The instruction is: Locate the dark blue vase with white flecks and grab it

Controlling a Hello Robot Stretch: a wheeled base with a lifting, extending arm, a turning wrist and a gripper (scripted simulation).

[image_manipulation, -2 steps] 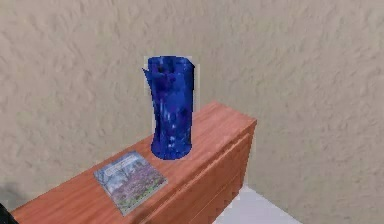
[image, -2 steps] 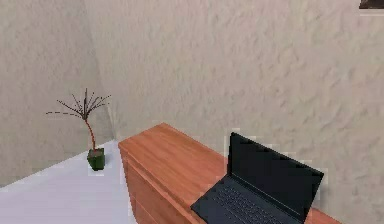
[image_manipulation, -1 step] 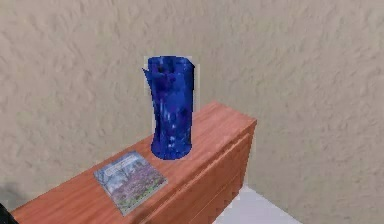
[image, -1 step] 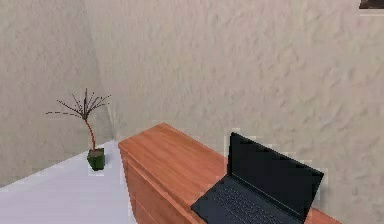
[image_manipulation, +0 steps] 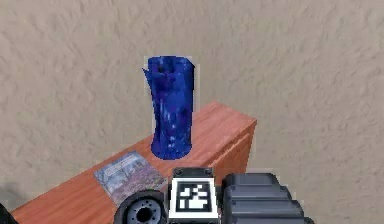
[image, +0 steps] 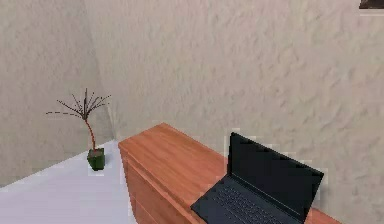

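Observation:
A tall dark blue vase (image_manipulation: 170, 105) with pale flecks stands upright on a reddish wooden desk (image_manipulation: 225, 130), near its far end by the wall. Along the bottom edge of the arm side view is the gripper (image_manipulation: 146, 211), a dark rounded body left of a white square marker (image_manipulation: 192, 197). It lies below the vase in the picture. Its far end is not clear, so I cannot tell whether it holds anything.
A grey printed booklet (image_manipulation: 128, 175) lies on the desk just below and left of the vase. In the forward view the same kind of wooden desk (image: 165, 155) carries an open black laptop (image: 262, 185). A small potted plant (image: 92, 130) stands on the pale floor in the corner.

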